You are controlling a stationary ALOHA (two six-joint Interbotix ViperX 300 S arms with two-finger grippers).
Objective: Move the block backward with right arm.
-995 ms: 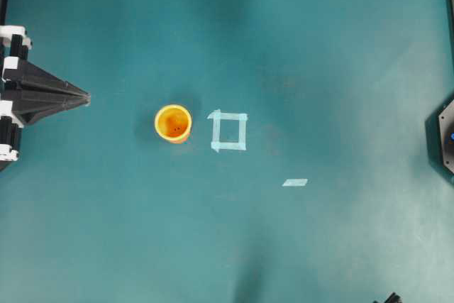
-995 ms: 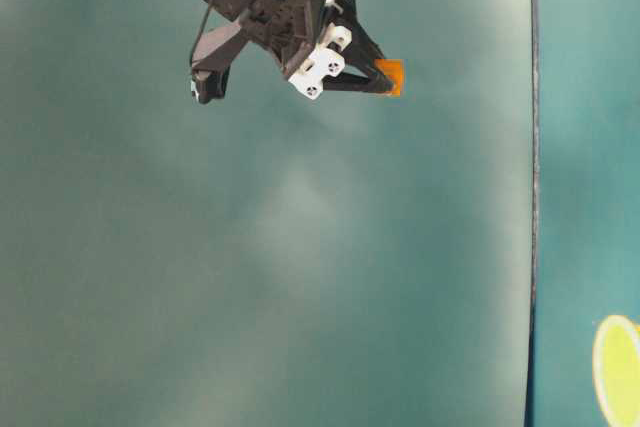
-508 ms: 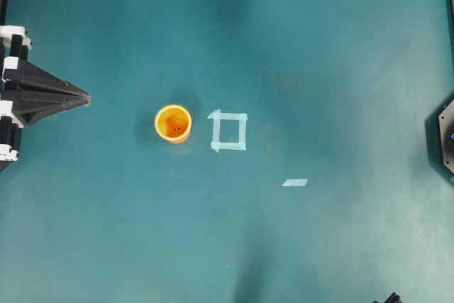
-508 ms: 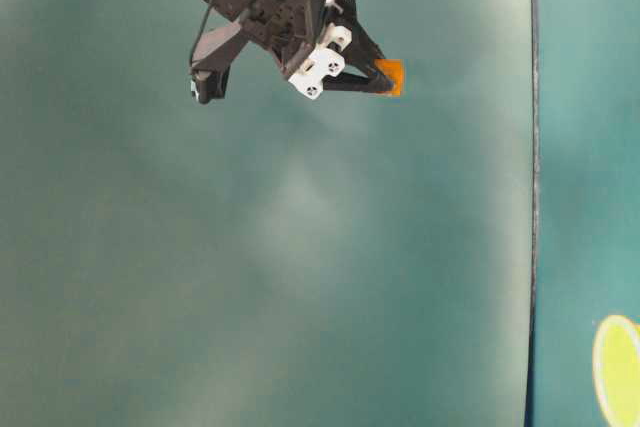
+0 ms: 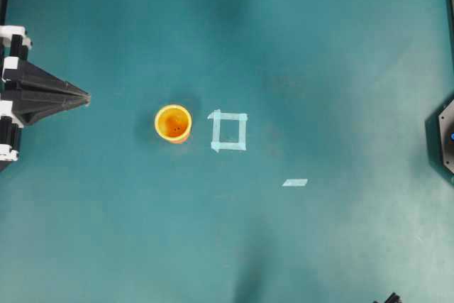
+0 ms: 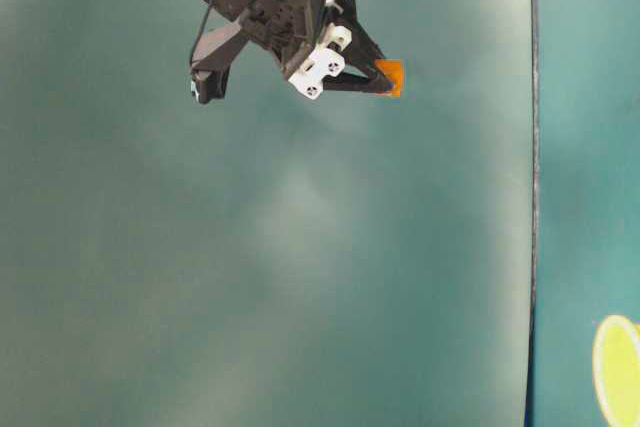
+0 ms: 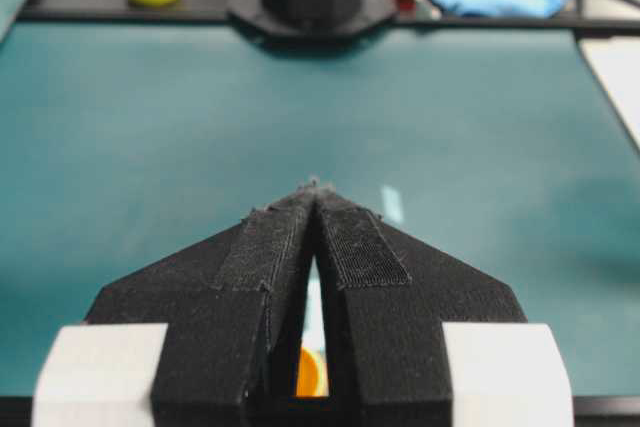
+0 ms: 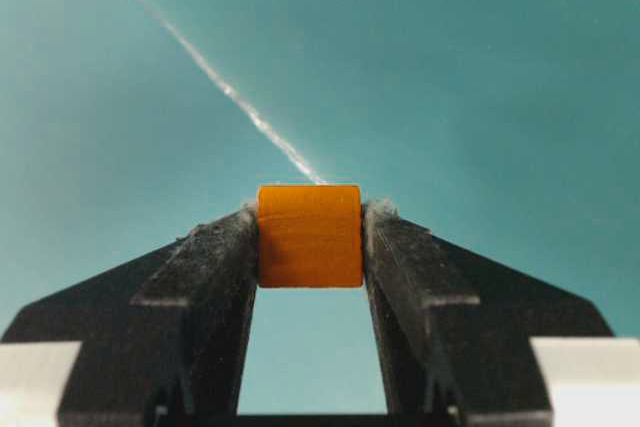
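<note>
We look down on a broad teal-green tabletop (image 5: pixel 319 47), and from overhead it carries only a few things: a round yellow-orange plastic cup (image 5: pixel 173 123) standing upright, a pale tape square outline (image 5: pixel 228 131) just beside it, and a short pale strip of tape (image 5: pixel 294 182) lying apart from both. At the left edge of that view the black left arm with white fittings (image 5: pixel 28 94) sits parked, its left gripper (image 7: pixel 315 192) pinched together on nothing, the two black pads meeting at their tips while the cup shows through the slit lower down.

The right arm, black and jointed with white gripper parts (image 6: pixel 265 22), is out of the overhead view apart from a sliver at the bottom edge; we find it in the table-level view, reaching in from the top. The right gripper (image 8: pixel 310 237) is clenched on the small orange cube, the block (image 8: pixel 310 235), with one pad flat against each side face. The block sits square at the very tips of the fingers (image 8: pixel 215 267), and teal surface shows behind it; we cannot tell whether it is lifted or resting on the table.

We judge that the grasp is made and the carry is the step in hand. The next move calls for taking the block backward with the grip kept firm, then setting it flat before the pads part.
</note>
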